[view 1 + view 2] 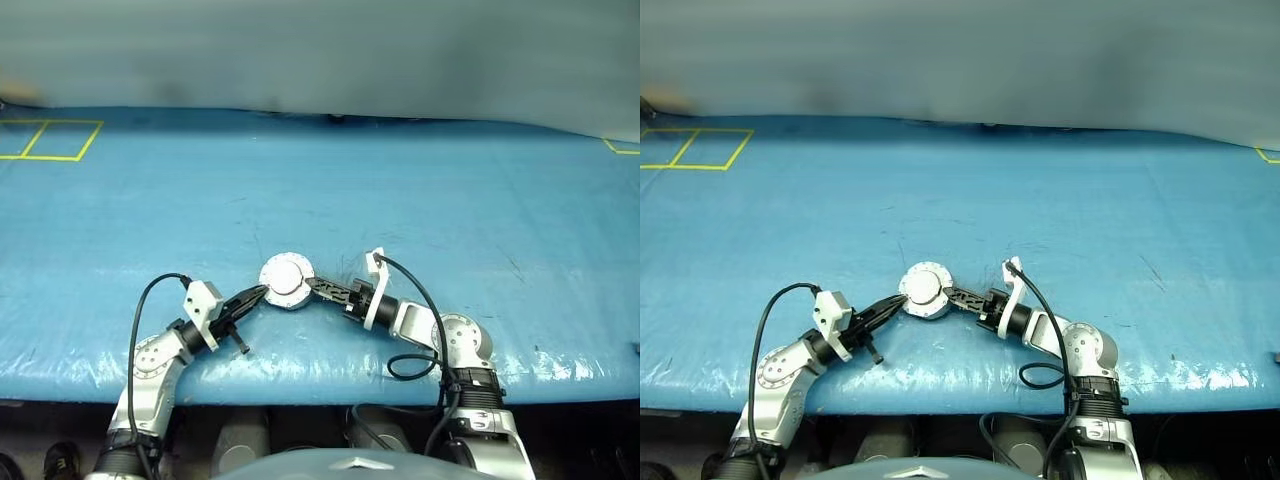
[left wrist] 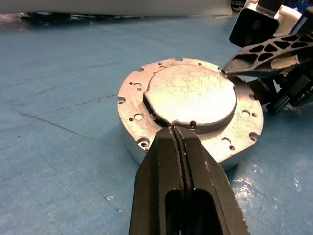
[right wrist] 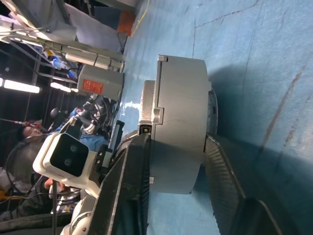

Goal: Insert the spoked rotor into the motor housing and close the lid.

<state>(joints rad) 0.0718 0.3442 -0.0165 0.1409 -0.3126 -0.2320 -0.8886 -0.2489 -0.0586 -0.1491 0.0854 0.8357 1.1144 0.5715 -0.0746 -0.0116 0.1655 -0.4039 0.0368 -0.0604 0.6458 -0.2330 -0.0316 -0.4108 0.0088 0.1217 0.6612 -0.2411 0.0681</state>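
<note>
The motor housing [image 1: 286,280] is a round grey puck on the blue table [image 1: 400,200], close to its front edge. Its lid [image 2: 190,93] lies flat and closed on top, plain face up. The spoked rotor is hidden. My left gripper [image 1: 262,291] is shut, and its joined tips [image 2: 175,128] touch the housing's rim [image 2: 132,103] on the near-left side. My right gripper [image 3: 176,137] comes in from the right and is closing on the housing. One finger [image 2: 254,56] rests on the lid's edge and the other [image 3: 220,166] sits at the housing's underside.
Yellow tape squares [image 1: 50,140] mark the table's far left, and a yellow corner [image 1: 620,148] marks the far right. The front edge [image 1: 330,385] runs just behind both wrists. In the right wrist view a person [image 3: 29,132] sits in the background among equipment.
</note>
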